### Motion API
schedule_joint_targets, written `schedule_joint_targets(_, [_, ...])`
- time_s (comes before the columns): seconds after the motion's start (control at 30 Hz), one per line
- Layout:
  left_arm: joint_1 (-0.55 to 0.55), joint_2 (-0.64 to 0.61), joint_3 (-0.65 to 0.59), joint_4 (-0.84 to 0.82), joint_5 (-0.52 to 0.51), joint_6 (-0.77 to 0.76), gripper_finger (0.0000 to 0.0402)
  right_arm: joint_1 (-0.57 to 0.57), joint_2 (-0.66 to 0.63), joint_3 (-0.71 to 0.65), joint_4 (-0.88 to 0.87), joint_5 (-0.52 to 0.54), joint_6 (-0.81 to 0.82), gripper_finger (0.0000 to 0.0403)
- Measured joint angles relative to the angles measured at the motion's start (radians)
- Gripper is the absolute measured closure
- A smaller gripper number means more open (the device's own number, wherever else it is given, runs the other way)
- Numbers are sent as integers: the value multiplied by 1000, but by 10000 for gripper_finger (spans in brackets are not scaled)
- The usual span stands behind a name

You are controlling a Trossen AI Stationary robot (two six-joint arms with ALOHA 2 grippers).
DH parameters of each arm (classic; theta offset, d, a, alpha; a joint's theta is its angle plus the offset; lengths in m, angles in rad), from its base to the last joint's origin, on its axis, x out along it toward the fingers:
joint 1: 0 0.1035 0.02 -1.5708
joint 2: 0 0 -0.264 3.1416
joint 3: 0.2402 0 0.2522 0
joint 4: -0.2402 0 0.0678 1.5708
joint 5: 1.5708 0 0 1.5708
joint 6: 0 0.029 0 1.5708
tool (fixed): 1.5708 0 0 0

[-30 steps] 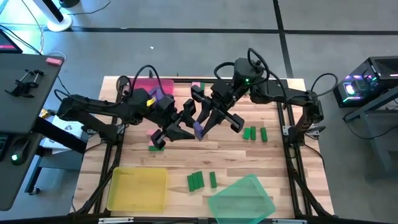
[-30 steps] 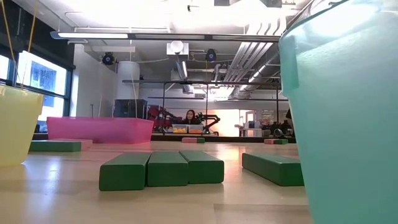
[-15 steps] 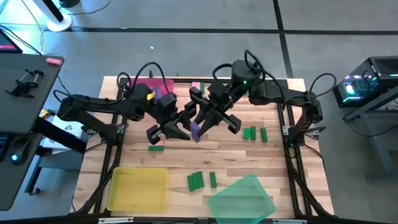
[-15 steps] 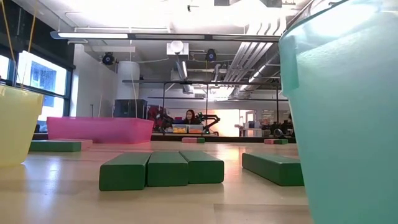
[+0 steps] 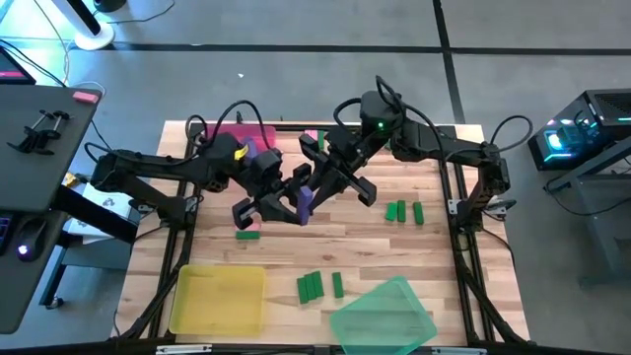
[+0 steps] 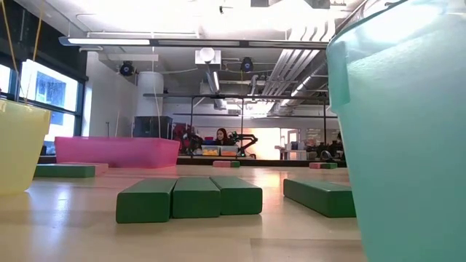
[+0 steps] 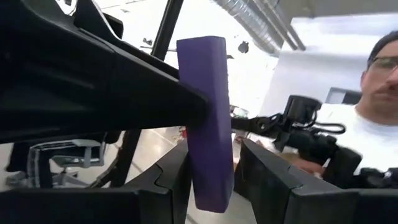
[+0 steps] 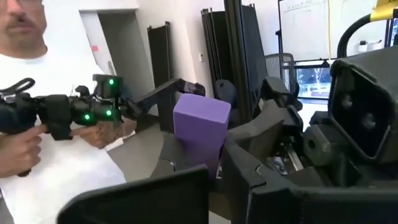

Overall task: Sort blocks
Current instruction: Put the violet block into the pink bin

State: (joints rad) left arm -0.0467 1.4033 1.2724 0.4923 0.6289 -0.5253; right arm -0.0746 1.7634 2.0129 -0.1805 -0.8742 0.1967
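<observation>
Both grippers meet above the middle of the wooden table, with a purple block between them. Left gripper, reaching in from the pink tray's side, has its two fingers set on either side of the block's lower part and narrowed close to it, though a sliver of gap shows on one side in the left wrist view, so whether it truly presses the block I cannot tell. Right gripper comes from the far side, and its jaws are fully closed on the same purple block (the right wrist view shows the block standing up out of its dark fingers). On the table, a pink tray sits at the far left corner, a yellow tray at the near left, and a green tray at the near edge right of centre. Three green blocks lie side by side on the right half of the table, four more lie near the green tray, and one green block lies just below the left gripper with a pink block touching it. Beyond the table, in both wrist views, a person in a white shirt holds a dark handheld device.
</observation>
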Motion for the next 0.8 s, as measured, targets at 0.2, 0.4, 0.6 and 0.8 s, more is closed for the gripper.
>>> schedule_joint_targets(0.2, [0,0,0,-24,-19,56,304,-5,0,0,-11,-1,-22,403])
schedule_joint_targets(0.4, [21,-1,1,-23,12,62,377,-11,-1,0,-9,-4,-15,401])
schedule_joint_targets(0.6, [50,-14,2,-20,34,28,377,-48,-5,16,-10,32,146,402])
schedule_joint_targets(0.8, [83,-57,2,-109,80,28,377,-129,-44,50,-29,73,226,351])
